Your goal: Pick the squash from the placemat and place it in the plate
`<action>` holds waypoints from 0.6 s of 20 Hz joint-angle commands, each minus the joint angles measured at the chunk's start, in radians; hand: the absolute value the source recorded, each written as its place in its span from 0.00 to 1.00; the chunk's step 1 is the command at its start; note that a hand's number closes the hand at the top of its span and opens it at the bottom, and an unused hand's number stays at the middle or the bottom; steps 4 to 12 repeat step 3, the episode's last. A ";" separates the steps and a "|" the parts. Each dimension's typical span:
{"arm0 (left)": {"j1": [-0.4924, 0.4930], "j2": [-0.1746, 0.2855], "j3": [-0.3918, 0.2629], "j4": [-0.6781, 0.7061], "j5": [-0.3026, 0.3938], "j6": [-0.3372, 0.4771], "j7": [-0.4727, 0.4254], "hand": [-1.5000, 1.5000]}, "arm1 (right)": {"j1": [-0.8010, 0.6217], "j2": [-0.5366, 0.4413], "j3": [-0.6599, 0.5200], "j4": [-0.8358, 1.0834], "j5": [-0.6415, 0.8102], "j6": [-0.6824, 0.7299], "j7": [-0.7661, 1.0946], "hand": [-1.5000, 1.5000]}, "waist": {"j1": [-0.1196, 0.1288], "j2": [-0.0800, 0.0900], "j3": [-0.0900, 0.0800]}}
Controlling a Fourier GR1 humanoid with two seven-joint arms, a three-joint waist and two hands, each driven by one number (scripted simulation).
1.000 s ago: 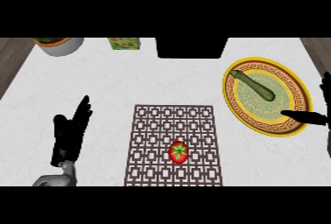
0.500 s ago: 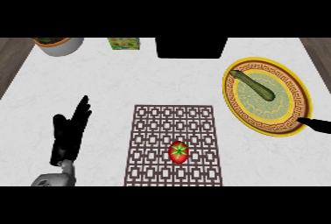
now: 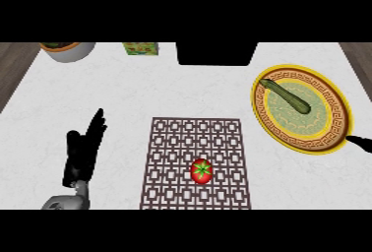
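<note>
A long green squash [image 3: 287, 95] lies inside the yellow plate [image 3: 331, 139] with a patterned rim, at the right of the counter. The brown lattice placemat [image 3: 195, 142] sits in the middle and carries only a red tomato [image 3: 201, 171]. My left hand [image 3: 82, 152] rests open at the lower left, fingers pointing up, clear of the mat. Of my right hand [image 3: 359, 142] only a dark tip shows at the right edge, just beside the plate's lower rim; its fingers are out of view.
A grey bowl [image 3: 69, 49] stands at the back left, with a small green box [image 3: 141, 48] beside it. A black block [image 3: 216, 52] stands at the back centre. Wooden floor shows past the counter's left and right edges.
My right hand has drawn back from the plate toward the right edge, leaving the squash lying in the plate. The left hand has stayed put.
</note>
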 commanded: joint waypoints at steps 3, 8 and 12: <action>0.047 0.004 -0.015 -0.091 0.013 -0.024 0.050 0.50 | 0.013 -0.017 0.012 0.012 0.006 -0.023 0.013 0.00 | 0.001 -0.003 0.000; 0.047 0.004 -0.015 -0.091 0.013 -0.024 0.050 0.50 | 0.013 -0.017 0.012 0.012 0.006 -0.023 0.013 0.00 | 0.001 -0.003 0.000; 0.047 0.004 -0.015 -0.091 0.013 -0.024 0.050 0.50 | 0.013 -0.017 0.012 0.012 0.006 -0.023 0.013 0.00 | 0.001 -0.003 0.000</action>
